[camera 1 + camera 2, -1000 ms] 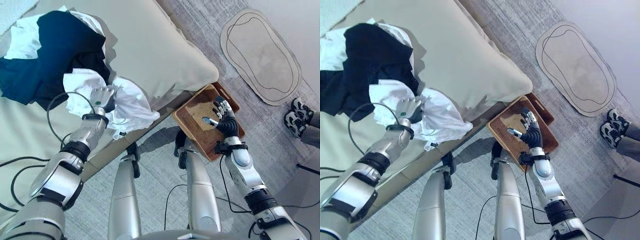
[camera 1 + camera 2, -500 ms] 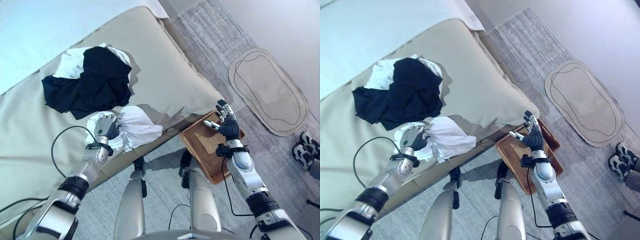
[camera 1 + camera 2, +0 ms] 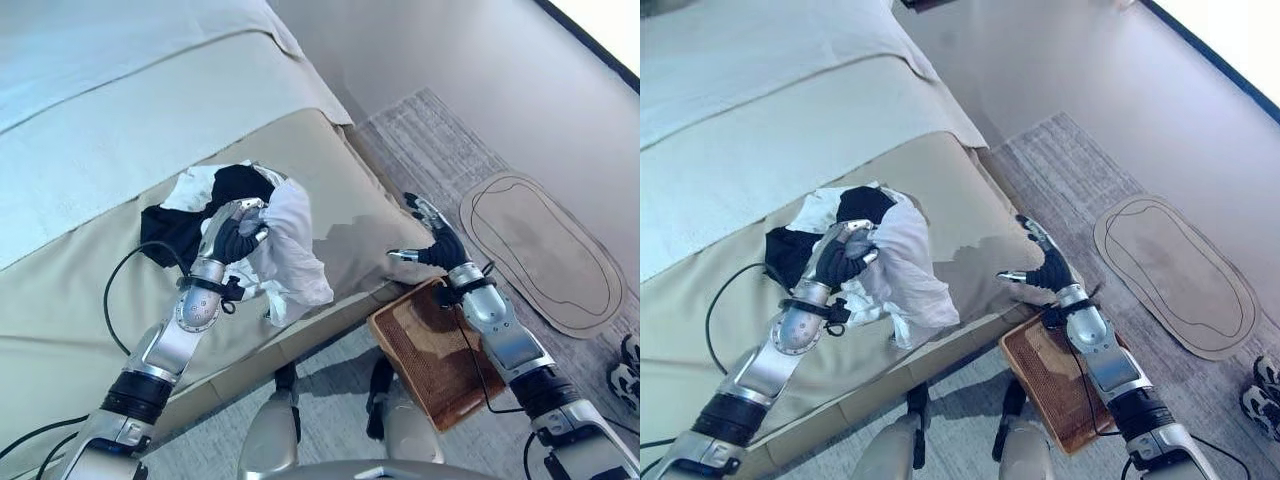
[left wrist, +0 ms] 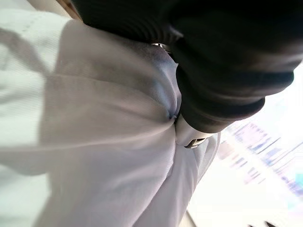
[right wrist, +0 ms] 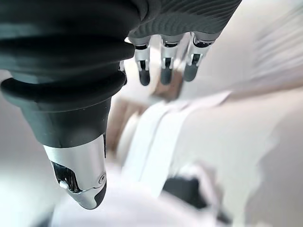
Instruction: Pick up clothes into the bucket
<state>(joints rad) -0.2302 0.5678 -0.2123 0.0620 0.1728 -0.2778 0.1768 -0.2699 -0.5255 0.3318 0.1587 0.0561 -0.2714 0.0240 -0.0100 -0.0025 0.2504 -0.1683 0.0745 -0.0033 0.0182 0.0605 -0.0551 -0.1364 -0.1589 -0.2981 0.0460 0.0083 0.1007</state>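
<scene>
My left hand (image 3: 232,236) is shut on a white garment (image 3: 291,255), lifted off the beige bed (image 3: 100,290); the cloth hangs down from the fist and shows bunched against the hand in the left wrist view (image 4: 94,142). A heap of black and white clothes (image 3: 175,215) lies on the bed just behind the hand. A brown woven basket (image 3: 435,355) sits on the floor by the bed's corner. My right hand (image 3: 432,245) hovers open above the basket's far end, near the bed's corner, with straight fingers (image 5: 163,66) and nothing in it.
A pale oval rug (image 3: 540,250) lies on the grey carpet to the right. A person's shoe (image 3: 628,372) shows at the right edge. Smooth pale floor runs behind the bed.
The camera has tilted up. My left hand has raised the white garment off the bed. My right hand has risen from over the basket toward the bed's corner.
</scene>
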